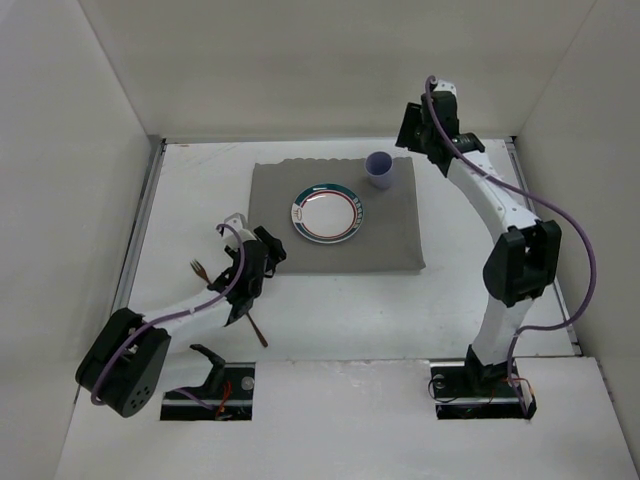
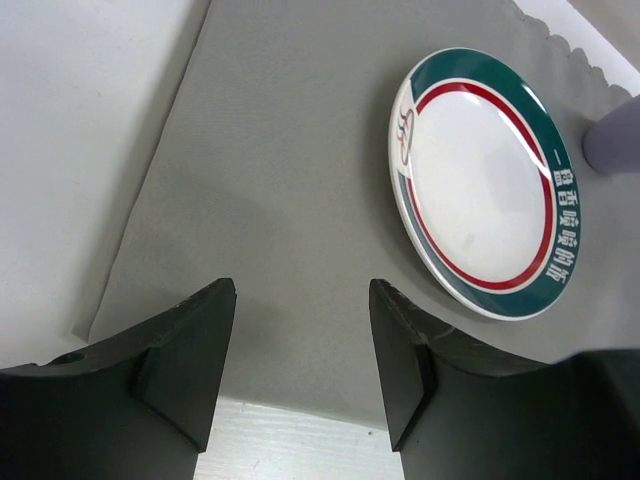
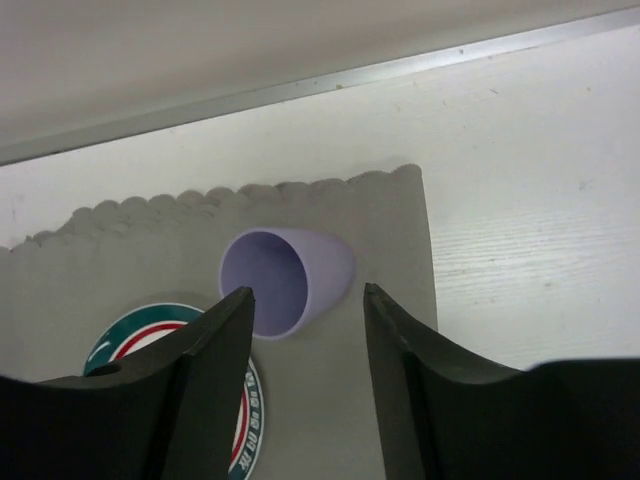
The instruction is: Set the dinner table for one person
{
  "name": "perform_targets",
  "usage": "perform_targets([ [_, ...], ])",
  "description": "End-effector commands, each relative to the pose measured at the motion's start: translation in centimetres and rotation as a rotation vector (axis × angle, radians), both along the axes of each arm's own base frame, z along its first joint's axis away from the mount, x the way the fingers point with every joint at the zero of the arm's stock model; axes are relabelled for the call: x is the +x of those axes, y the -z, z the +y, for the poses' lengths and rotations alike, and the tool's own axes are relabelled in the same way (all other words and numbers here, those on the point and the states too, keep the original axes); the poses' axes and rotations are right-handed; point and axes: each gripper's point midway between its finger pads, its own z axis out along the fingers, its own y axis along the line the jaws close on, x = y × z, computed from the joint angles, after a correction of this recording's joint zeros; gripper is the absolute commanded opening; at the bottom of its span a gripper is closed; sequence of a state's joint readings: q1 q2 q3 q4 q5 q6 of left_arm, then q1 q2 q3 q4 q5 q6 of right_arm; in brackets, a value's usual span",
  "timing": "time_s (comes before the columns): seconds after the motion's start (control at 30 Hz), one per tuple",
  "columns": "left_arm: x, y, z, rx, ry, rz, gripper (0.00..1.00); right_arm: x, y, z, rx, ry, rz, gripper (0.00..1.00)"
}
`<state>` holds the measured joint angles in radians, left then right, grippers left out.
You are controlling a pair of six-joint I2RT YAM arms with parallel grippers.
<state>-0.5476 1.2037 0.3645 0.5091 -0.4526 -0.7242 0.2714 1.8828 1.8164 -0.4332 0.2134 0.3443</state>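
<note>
The white dinner table (image 1: 350, 320) carries a grey cloth mat (image 1: 400, 235). A white plate (image 1: 327, 212) with a green and red rim lies on the mat's middle, and a lilac cup (image 1: 380, 168) stands at its far right. My left gripper (image 1: 270, 247) is open and empty, over the mat's near left corner (image 2: 250, 150), with the plate (image 2: 485, 180) to its right. My right gripper (image 1: 408, 130) is open and empty, raised near the cup (image 3: 287, 280). Fork tines (image 1: 198, 267) show on the table left of my left arm.
A brown handle (image 1: 257, 330) lies on the table by my left arm; the arm hides whether it joins the fork tines. White walls enclose the table on the left, back and right. The mat's scalloped far edge (image 3: 250, 192) runs near the back rail.
</note>
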Motion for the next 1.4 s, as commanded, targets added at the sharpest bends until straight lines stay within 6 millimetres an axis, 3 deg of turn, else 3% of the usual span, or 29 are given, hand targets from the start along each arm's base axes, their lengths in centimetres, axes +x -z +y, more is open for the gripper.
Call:
perform_targets([
  [0.0,0.8,-2.7,0.0,0.014,-0.03,-0.073,0.54,-0.4,2.5,2.8,0.01,-0.091,0.036,0.59],
  [0.1,1.0,-2.5,0.1,0.021,-0.032,-0.067,0.54,-0.2,4.0,4.9,-0.027,-0.143,0.063,0.62],
  [0.17,1.1,-2.6,0.0,0.023,-0.027,-0.069,0.54,0.1,4.3,4.6,-0.049,-0.106,0.067,0.59],
  [0.33,0.9,-3.1,0.3,0.035,-0.021,-0.073,0.5,-1.4,2.2,4.0,-0.013,-0.034,-0.016,0.49],
  [0.4,0.5,-3.5,0.6,0.052,-0.021,-0.061,0.49,-3.1,0.8,4.2,0.028,-0.025,-0.071,0.39],
  [0.5,-1.0,-3.5,1.6,0.078,-0.026,0.013,0.45,-7.0,-1.6,4.2,0.102,-0.025,-0.179,0.16],
  [0.6,-3.3,-2.8,2.9,0.128,-0.028,0.114,0.36,-10.6,-1.2,4.5,0.15,-0.057,-0.222,0.1],
  [0.73,-7.1,-1.2,4.7,0.181,-0.039,0.265,0.3,-14.8,1.4,5.2,0.218,-0.093,-0.207,0.13],
  [0.93,-12.3,1.9,7.5,0.194,-0.147,0.493,0.34,-18.5,4.4,6.3,0.232,-0.167,-0.174,0.37],
  [1.03,-14.1,2.9,6.9,0.185,-0.127,0.582,0.33,-19.4,5.1,6.4,0.234,-0.182,-0.179,0.46],
  [1.2,-16.2,3.3,6.5,0.202,-0.122,0.644,0.3,-19.9,5.8,6.6,0.281,-0.186,-0.19,0.48],
  [1.37,-17.4,4.6,5.1,0.221,-0.094,0.681,0.3,-20.1,7.8,7.8,0.285,-0.218,-0.147,0.48],
])
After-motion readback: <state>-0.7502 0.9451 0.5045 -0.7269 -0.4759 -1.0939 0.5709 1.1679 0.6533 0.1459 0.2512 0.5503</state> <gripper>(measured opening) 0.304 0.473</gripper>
